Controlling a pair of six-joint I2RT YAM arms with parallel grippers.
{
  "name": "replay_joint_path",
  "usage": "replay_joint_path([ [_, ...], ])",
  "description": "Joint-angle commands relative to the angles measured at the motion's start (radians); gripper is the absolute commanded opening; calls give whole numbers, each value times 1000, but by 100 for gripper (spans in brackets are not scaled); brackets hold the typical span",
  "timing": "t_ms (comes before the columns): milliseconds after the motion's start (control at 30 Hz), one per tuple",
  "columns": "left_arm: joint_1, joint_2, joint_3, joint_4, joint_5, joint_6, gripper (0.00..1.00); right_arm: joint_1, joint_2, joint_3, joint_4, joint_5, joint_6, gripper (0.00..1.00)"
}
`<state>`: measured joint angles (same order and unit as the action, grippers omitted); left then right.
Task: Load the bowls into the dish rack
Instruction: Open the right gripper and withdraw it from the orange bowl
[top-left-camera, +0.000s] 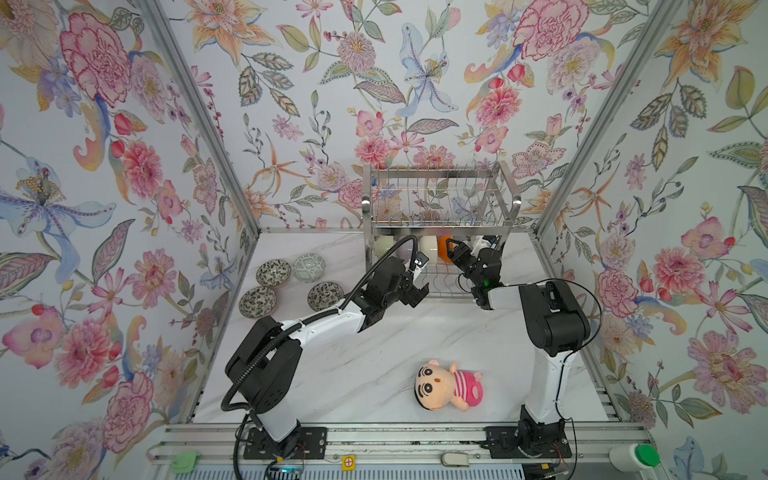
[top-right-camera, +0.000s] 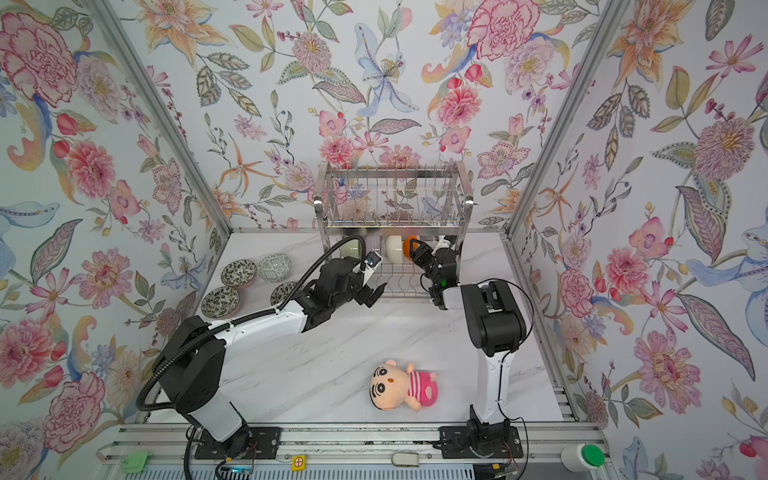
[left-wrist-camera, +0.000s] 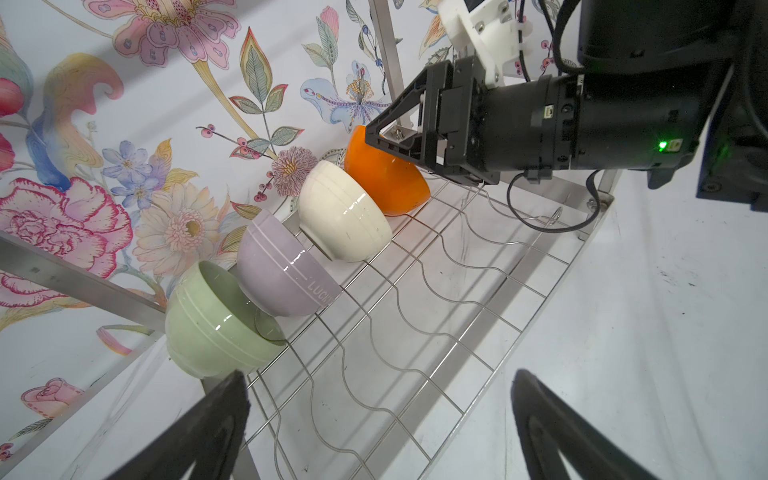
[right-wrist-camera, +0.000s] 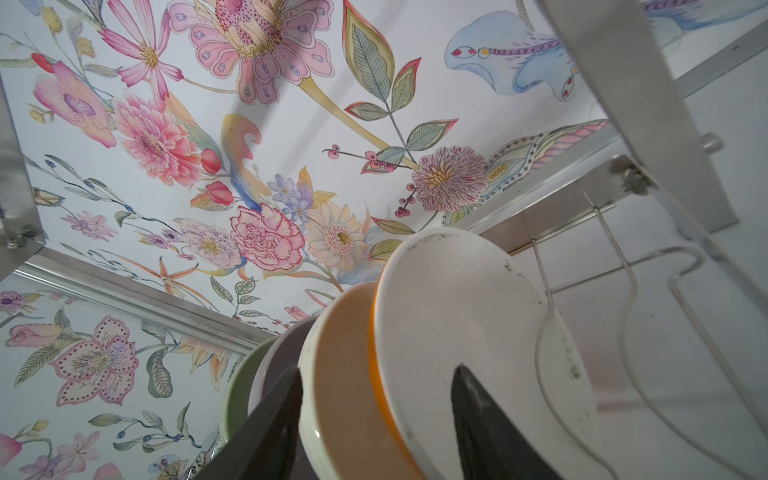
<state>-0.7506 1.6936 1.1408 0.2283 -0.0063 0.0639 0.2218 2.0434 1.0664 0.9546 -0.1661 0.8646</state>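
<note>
Four patterned round ceramic bowls sat on the marble worktop at the left, well apart from the two-tier steel wire dish rack. The left tool hung empty before the lower tier, jaws wide apart. On that tier leaned the pale green bowl, lavender bowl, cream bowl and orange bowl. The right tool straddled the orange rim, jaws parted, apparently not pressing. Judged: release. Next, a clean retreat without tipping it, then the patterned bowls.
</note>
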Motion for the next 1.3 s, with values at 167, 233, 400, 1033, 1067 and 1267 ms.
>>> replay_joint_path([
  [167, 13, -42, 3, -1, 6, -17, 99, 3, -75, -48, 5, 33, -30, 66],
  [233, 12, -40, 9, -3, 6, -21, 99, 8, -86, -60, 6, 39, -33, 68],
  [400, 13, -37, 26, -17, 4, -35, 99, 25, -111, -85, 7, 57, -35, 77],
  [1033, 13, -41, 4, -37, 13, -164, 99, 50, -188, -180, 6, 12, -42, 99],
  [1067, 13, -48, -9, -35, 10, -169, 99, 51, -191, -183, 9, -1, -43, 99],
  [1267, 13, -85, -74, -33, -9, -193, 99, 66, -196, -183, 3, -63, -58, 99],
])
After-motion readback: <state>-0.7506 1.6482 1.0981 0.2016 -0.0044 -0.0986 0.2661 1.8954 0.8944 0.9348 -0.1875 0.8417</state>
